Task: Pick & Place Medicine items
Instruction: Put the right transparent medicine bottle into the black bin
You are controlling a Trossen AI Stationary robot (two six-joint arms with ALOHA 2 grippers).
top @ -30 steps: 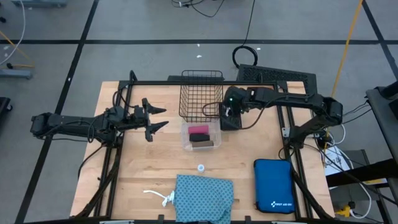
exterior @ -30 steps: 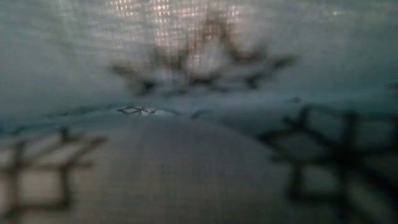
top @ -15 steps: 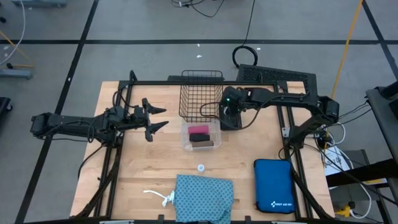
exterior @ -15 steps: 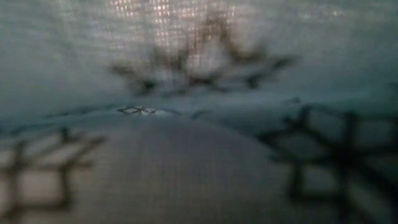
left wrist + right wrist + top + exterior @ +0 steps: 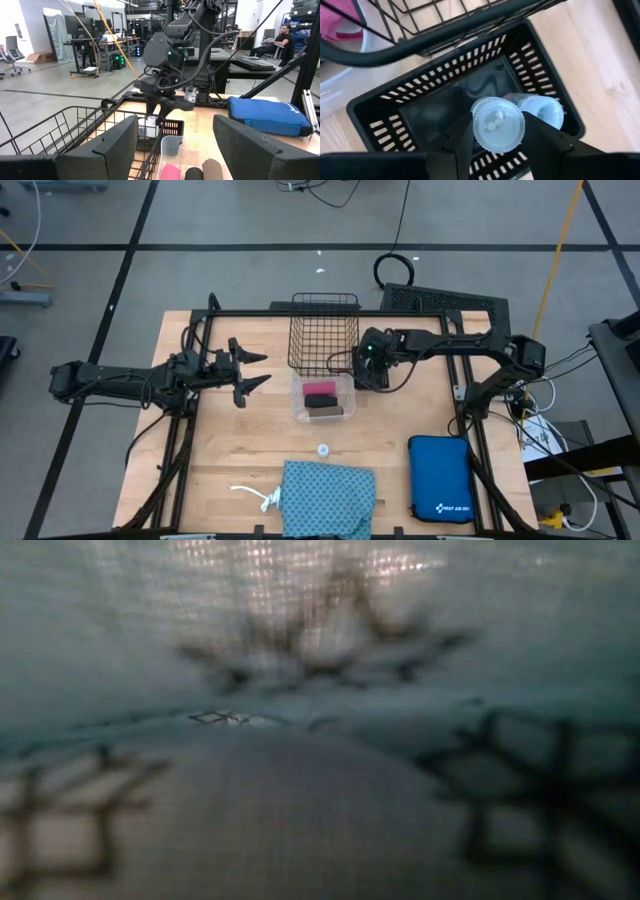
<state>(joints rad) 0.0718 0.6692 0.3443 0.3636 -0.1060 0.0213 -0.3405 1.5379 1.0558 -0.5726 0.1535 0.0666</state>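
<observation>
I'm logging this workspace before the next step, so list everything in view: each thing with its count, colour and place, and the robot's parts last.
Vials: three, clear with white caps; one held between the right gripper's fingers above the small black crate, one inside it, one loose on the table.
Small black crate: one, beside the wire basket.
Wire basket: one, black, table's far middle.
Clear tray: one, in front of the basket, holding a pink roll, a black roll and a brown roll.
Cloth: one, teal patterned with white string, near edge.
Zip case: one, blue, near right.
Table: one, light wood.
Person: one, seated in the room behind.
Left gripper: open, over the table's left.
Right gripper: over the crate.
</observation>
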